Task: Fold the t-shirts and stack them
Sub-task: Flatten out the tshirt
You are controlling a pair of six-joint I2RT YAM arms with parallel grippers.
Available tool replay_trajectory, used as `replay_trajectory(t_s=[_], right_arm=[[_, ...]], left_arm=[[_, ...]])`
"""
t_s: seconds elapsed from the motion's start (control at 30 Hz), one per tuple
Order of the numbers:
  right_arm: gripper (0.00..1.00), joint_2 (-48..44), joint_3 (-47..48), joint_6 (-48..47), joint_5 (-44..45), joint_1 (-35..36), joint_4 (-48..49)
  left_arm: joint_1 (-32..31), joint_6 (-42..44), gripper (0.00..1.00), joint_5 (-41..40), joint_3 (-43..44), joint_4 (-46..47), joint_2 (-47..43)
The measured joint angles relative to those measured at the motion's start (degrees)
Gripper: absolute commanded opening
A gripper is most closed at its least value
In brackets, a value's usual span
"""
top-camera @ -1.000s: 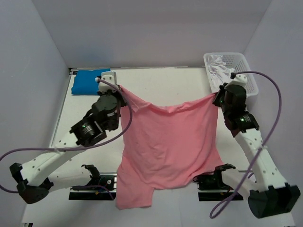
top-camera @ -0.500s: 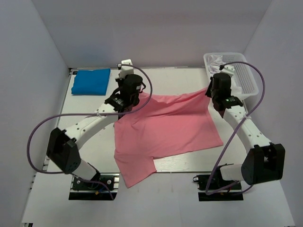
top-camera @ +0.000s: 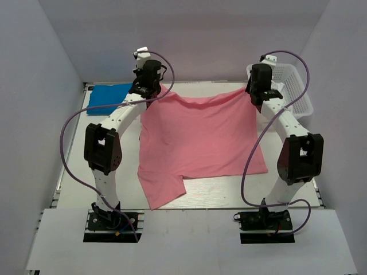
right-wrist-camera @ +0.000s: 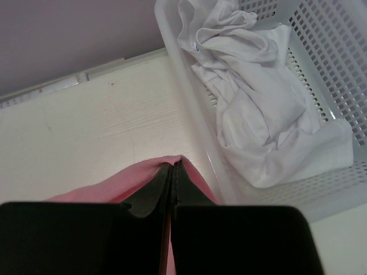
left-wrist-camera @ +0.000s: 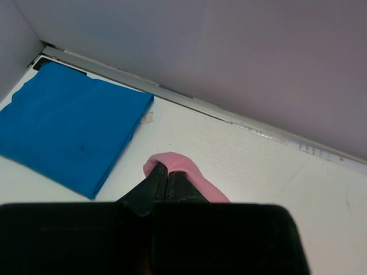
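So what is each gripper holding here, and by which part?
Both pinch the pink t-shirt: left gripper on its far-left corner, right gripper on its far-right corner.

No writing can be read; faint marks on the rear rail [left-wrist-camera: 298,145] are too blurred.

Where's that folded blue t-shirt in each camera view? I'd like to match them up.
Top external: the blue t-shirt lies at the far-left corner of the table.
Left wrist: upper left, flat on the table.
Right wrist: not in it.
Shared landmark: the pink t-shirt, pinched in both arms' jaws, shows in all three.
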Motion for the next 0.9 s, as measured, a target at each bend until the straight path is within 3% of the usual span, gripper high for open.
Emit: replay_trajectory(t_s=[0.13, 0.47, 0.77, 0.9], right_arm=[[0.00, 2.4, 2.6, -1.4, -0.2, -0.6, -1.3], [0.00, -1.9, 8.4, -5.1, -3.1, -0.7, -3.0], [0.00, -11.5, 15.5, -8.5, -3.8, -0.7, -2.7], [0.00, -16.3, 16.5, -9.4, -3.7, -0.7, -2.6]], left_arm=[[2.0, -1.0, 0.00, 2.1, 3.0, -1.6, 2.6], [3.8, -0.1, 0.00, 6.9, 3.6, 0.9, -3.5], [3.8, 5.7, 0.00, 8.4, 13.7, 3.8, -9.4], [3.6, 6.8, 0.00, 7.5, 14.2, 4.3, -14.8]])
